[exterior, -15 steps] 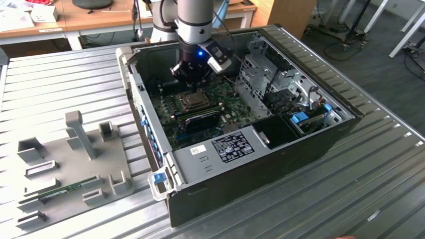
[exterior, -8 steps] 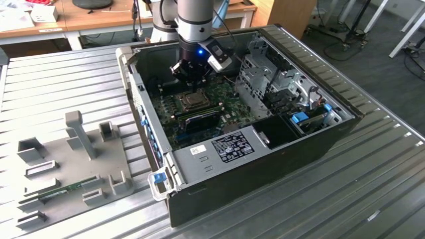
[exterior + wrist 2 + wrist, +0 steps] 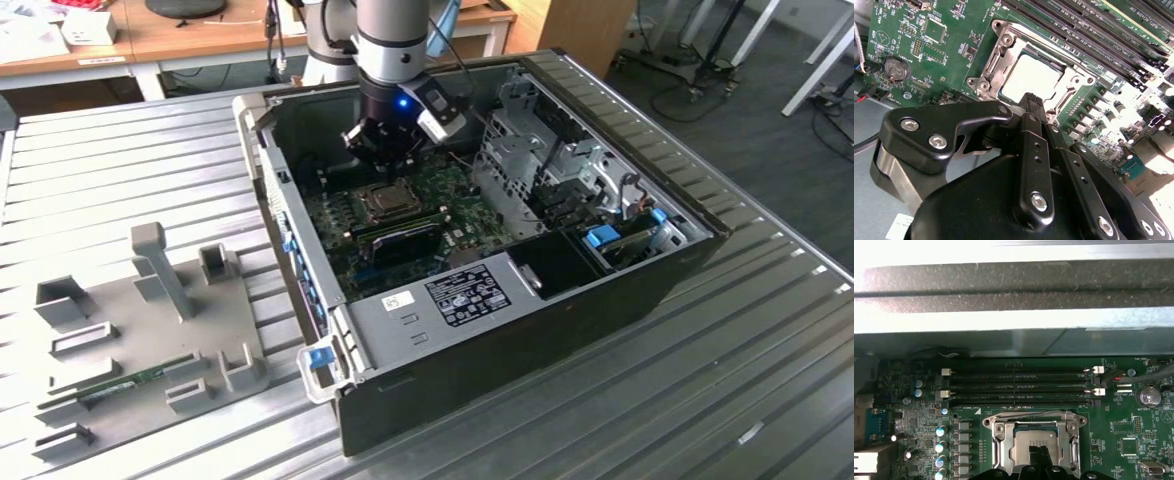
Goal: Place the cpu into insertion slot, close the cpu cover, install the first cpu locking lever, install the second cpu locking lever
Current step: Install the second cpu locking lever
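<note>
Even, diffuse room light fills the exterior view, with the interior of the open computer case (image 3: 400,220) in shadow and a small blue indicator light (image 3: 403,101) glowing on the arm. In the second wrist view the cpu (image 3: 1031,77) top is glared to near white and the near gripper (image 3: 1035,106) linkage is soft. In the first wrist view the case wall (image 3: 1014,255) is overexposed.

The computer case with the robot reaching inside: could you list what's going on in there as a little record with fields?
Setting: open black computer case lying on a ribbed metal table
Board: green motherboard with black memory slots
Chip: square grey metal-topped cpu sitting in the socket
Cover: silvery hinged cpu cover lying down around the chip
Gripper: black gripper above the socket edge, fingers together, holding nothing
Beside case: grey fixture tray at the exterior view's left
</note>
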### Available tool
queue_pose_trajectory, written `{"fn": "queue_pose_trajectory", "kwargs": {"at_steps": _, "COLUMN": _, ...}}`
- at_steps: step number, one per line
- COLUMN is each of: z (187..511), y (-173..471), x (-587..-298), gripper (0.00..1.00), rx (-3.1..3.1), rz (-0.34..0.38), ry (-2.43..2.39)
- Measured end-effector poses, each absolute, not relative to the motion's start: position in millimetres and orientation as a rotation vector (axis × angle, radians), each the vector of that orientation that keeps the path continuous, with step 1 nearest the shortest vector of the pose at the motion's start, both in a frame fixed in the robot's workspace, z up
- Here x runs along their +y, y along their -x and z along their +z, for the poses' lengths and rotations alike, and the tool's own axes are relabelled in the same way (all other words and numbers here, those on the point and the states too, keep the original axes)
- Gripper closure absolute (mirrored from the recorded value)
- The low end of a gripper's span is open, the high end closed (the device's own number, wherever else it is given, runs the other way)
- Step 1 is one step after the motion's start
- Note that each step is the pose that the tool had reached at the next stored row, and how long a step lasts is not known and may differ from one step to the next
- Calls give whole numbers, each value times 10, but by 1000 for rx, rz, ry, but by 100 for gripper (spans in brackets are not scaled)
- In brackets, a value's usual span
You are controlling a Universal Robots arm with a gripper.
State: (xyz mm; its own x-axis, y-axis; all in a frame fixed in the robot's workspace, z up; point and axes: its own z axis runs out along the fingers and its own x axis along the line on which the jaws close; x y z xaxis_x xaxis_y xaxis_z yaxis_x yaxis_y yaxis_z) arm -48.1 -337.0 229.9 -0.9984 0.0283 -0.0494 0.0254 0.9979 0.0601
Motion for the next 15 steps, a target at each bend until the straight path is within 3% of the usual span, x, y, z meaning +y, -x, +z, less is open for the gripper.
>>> {"fn": "queue_pose_trajectory", "kwargs": {"at_steps": 15, "z": 2377, "y": 481, "x": -3371, "gripper": 89, "rx": 3090, "rz": 90, "ry": -42}}
